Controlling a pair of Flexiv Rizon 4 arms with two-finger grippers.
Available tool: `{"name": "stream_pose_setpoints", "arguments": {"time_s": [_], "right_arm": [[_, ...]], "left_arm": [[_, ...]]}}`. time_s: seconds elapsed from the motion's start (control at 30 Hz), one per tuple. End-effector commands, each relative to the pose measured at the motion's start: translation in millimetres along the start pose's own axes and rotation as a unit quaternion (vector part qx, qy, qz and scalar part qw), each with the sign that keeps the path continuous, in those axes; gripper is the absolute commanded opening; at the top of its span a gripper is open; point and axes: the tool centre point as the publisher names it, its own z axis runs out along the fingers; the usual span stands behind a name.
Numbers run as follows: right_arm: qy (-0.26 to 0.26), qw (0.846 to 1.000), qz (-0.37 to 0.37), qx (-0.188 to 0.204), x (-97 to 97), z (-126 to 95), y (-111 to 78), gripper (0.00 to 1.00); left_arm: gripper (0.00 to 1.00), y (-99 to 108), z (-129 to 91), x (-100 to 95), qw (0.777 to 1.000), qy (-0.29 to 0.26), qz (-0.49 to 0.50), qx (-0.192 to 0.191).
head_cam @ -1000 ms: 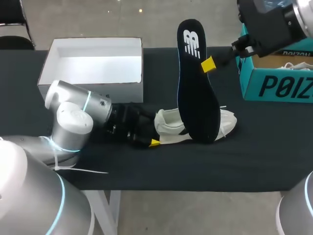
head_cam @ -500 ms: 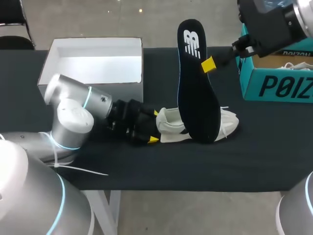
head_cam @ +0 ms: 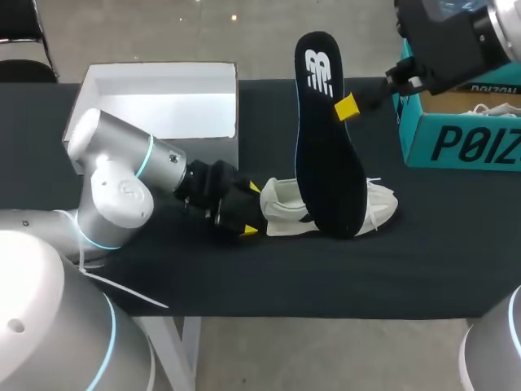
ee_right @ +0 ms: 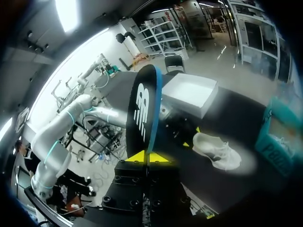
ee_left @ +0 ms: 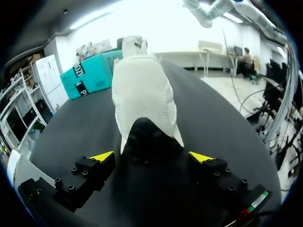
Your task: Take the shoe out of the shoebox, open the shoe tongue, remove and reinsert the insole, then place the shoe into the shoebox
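Right pincer [ee_right: 147, 158] holds insole [head_cam: 326, 138] upright; left pincer [ee_left: 151, 156] straddles shoe [ee_left: 142, 94], seemingly untouching

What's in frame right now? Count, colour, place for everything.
shoe: 1, white, mid table, heel toward the left gripper
insole: 1, dark with a white logo, upright above the shoe
open box: 1, white, far left of the table
shoebox: 1, teal, far right of the table
table: 1, black top
left gripper: 1, yellow tips, open, one finger either side of the shoe's heel
right gripper: 1, yellow tips, shut on the insole
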Motion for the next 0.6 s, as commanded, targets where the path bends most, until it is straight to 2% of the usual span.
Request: {"name": "stream_pose_setpoints", "arguments": {"time_s": [0.03, 0.33, 0.6], "right_arm": [[0.0, 1.0, 0.0, 0.002, -0.9, 3, 2.6, 0.0], [0.0, 1.0, 0.0, 0.002, -0.9, 3, 2.6, 0.0], [0.0, 1.0, 0.0, 0.002, -0.9, 3, 2.6, 0.0]], "left_arm": [[1.0, -5, -20, 2.1, 1.0, 0.0, 0.002, -0.014], [1.0, -31, -58, 6.0, 0.996, -0.004, 0.054, -0.076], [1.0, -58, -65, -7.1, 0.99, -0.044, 0.075, -0.115]]}}
